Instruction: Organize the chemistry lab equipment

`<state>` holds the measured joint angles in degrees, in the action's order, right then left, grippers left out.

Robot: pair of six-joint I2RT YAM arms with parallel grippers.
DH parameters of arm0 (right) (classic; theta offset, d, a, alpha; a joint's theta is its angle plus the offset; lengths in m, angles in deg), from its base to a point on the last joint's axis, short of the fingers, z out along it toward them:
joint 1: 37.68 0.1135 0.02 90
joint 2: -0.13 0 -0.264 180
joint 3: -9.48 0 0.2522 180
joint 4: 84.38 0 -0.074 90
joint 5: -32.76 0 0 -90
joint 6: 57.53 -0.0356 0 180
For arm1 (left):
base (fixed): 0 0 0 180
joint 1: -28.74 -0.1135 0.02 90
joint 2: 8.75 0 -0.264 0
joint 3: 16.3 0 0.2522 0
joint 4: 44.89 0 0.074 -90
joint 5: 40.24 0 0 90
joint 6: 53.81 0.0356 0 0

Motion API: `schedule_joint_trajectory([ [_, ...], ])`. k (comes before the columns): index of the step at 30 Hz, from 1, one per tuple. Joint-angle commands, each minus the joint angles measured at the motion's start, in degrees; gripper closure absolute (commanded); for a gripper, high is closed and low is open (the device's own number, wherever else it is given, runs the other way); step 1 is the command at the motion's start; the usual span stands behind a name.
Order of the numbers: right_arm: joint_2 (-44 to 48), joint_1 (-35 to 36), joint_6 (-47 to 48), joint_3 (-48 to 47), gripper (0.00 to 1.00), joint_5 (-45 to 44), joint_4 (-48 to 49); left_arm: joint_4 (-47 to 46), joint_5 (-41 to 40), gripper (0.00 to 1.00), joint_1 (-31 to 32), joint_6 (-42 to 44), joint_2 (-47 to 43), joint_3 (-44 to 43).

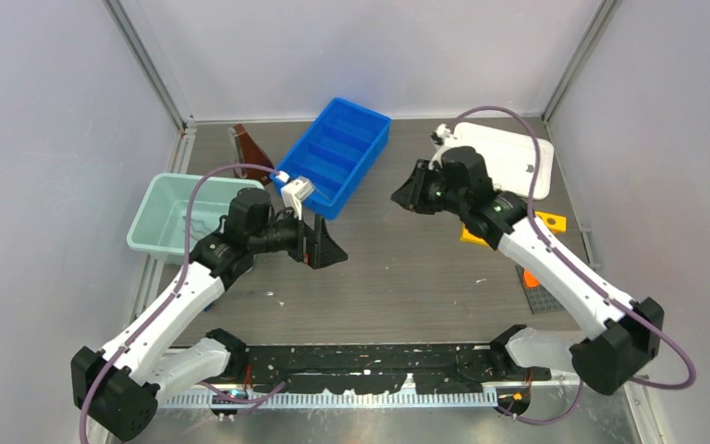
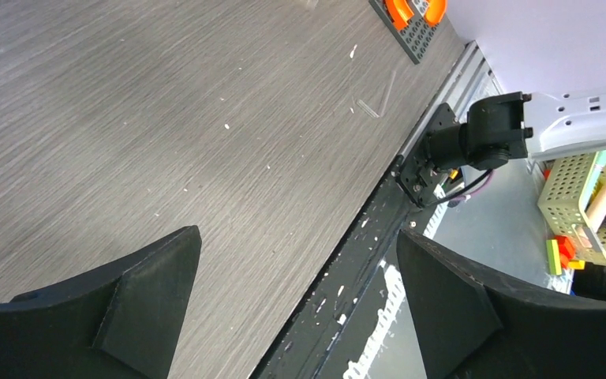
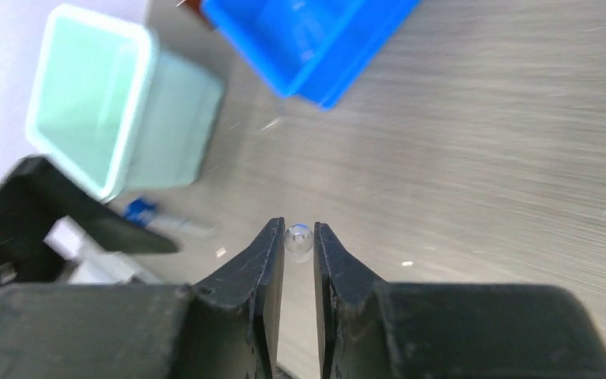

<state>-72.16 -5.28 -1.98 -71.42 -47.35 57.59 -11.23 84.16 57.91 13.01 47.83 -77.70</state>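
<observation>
Left pincer (image 2: pixel 297 237) wide, right pincer (image 3: pixel 298 227) tight

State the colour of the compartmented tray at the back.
The compartmented tray is bright blue, clearest in the top external view.

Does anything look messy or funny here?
Yes. White specks are scattered over the table, thin glass rods lie loose near its edge, and the blue bin sits crooked.

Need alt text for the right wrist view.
The right gripper pinches the rounded end of a clear glass tube between its fingers, above a grey wood-grain table. Behind sit a mint-green bin, upper left, and a blue tray, top.
</observation>
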Motion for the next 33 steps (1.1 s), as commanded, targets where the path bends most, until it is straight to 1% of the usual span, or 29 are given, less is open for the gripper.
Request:
schedule_joint_trajectory([
  [1,8.57,-0.64,5.81,3.75,0.80,-25.93,-2.62,1.67,-3.14,0.02,0.19,2.92,-3.05,-0.52],
  [4,12.09,-1.12,7.87,6.31,0.80,-34.76,-4.18,2.33,-4.19,0.02,0.19,3.48,-3.56,0.17],
  [5,12.61,-1.25,8.80,6.75,0.80,-39.22,-5.21,2.70,-4.17,0.02,0.19,3.57,-3.68,0.10],
  [6,13.69,-1.46,9.54,7.76,0.80,-41.43,-5.72,2.84,-4.18,0.02,0.19,3.58,-3.73,0.09],
  [8,15.22,-2.13,10.21,9.42,0.79,-49.94,-6.79,2.95,-4.32,0.02,0.19,3.58,-3.96,0.09],
  [10,17.08,-3.36,10.58,11.49,0.79,-54.27,-7.23,2.81,-4.33,0.02,0.19,3.51,-4.23,0.22],
  [11,17.66,-3.91,10.57,12.90,0.79,-55.06,-7.20,2.78,-4.33,0.02,0.19,3.43,-4.32,0.26],
  [13,19.31,-6.35,10.49,14.90,0.78,-55.49,-6.71,2.67,-4.33,0.02,0.19,3.20,-4.50,0.35],
  [17,21.01,-12.40,10.29,18.61,0.78,-51.73,-4.27,2.68,-4.43,0.02,0.19,2.73,-4.47,0.35],
  [19,20.90,-13.70,10.56,20.30,0.78,-49.61,-2.37,2.77,-4.42,0.02,0.19,2.48,-4.53,0.36],
  [25,19.45,-14.38,11.61,23.05,0.77,-45.79,3.70,2.93,-4.66,0.02,0.35,2.18,-4.69,0.60],
  [33,17.68,-14.33,12.79,25.48,0.76,-44.16,10.43,3.82,-5.67,0.02,0.93,2.35,-5.05,0.50],
])
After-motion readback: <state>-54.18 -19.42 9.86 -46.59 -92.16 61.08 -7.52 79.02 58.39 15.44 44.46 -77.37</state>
